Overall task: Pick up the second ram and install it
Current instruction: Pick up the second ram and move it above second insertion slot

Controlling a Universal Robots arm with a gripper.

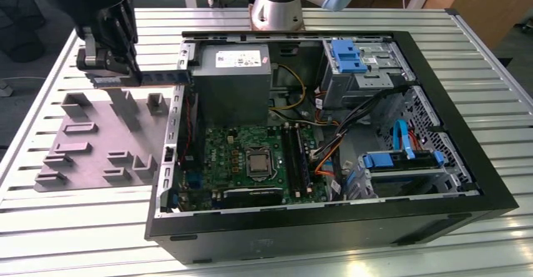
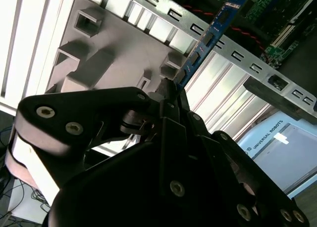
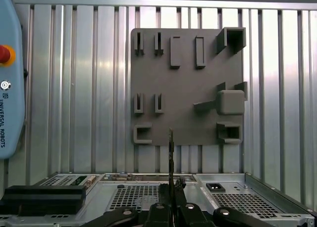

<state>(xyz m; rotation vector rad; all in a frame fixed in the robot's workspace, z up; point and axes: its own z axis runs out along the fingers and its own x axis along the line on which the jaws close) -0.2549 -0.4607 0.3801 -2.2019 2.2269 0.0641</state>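
Ram: second ram [image 1: 162, 77] is up in the air, lying about level, over the strip btw the fixture plate [image 1: 92, 158] and the PC case [image 1: 333, 227]. One end is at the case's wall on the exterior view's left.
Grip: gripper [image 1: 108, 78] is clamped on the middle of the stick. In the second wrist view the blue board sticks out from btw the closed fingers.
Done: pick-up, judging by the stick being off the plate and in the jaws.
Left: carry over the motherboard [image 1: 241, 155], line up w/ the slots [image 1: 296, 155], press in. Stick is not over the board yet and is well apart from the slots.
First stick: can't tell from here if one is already seated.
Count, ram: 1, the one in the jaws.
Count, gripper: 1.
Count, plate: 1, grey, w/ several raised holders.
Count, case: 1, side open, lying on the slatted table [image 1: 83, 227].
Count, board: 1 green, w/ 1 CPU socket [image 1: 259, 163].
Count, slots: long dark ones beside the socket, number unclear.
Count, PSU: 1 [image 1: 233, 71].
Count, blue drive brackets: 2 [image 1: 346, 55].
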